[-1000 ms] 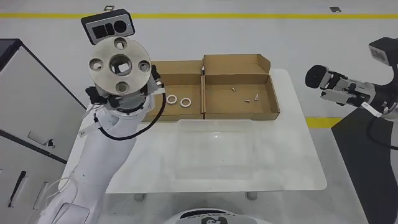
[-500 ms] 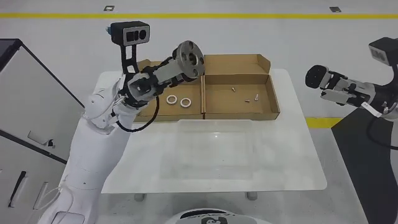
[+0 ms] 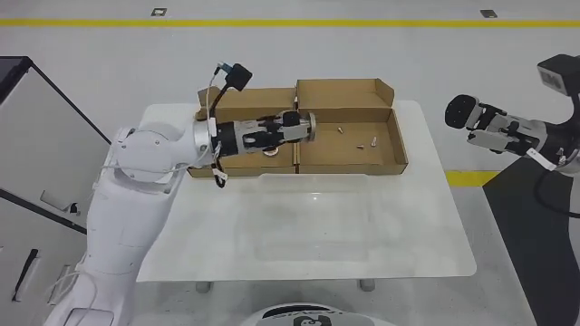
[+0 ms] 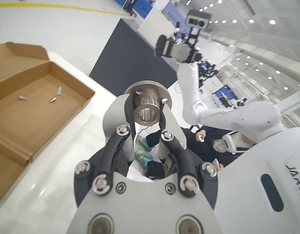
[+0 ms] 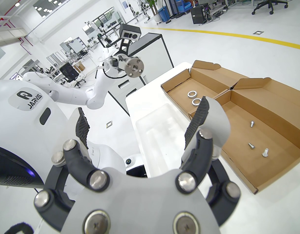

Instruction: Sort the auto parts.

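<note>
**Sorting station, both arms.** The left hand is gripping a flanged metal bushing by its short grooved collar. Its two dark ridged pads are pressing on either side of the collar. The round, brushed-steel flange, with small holes near its rim, is facing away from the palm. Seen from above, hand and bushing are hovering over the shared wall between two shallow corrugated-cardboard boxes on the smooth white counter. The left box is lying beneath this hand's wrist and is holding two flat, shiny metal rings, side by side and nearly touching. The right box is lying just past the fingertips and is holding three small silvery bolts, scattered apart on its floor. The right hand is hanging beyond the counter's edge, well apart from both boxes, with its fingers spread wide and holding nothing. Their inner faces are showing black serrated rubber against smooth pale shells.
</note>
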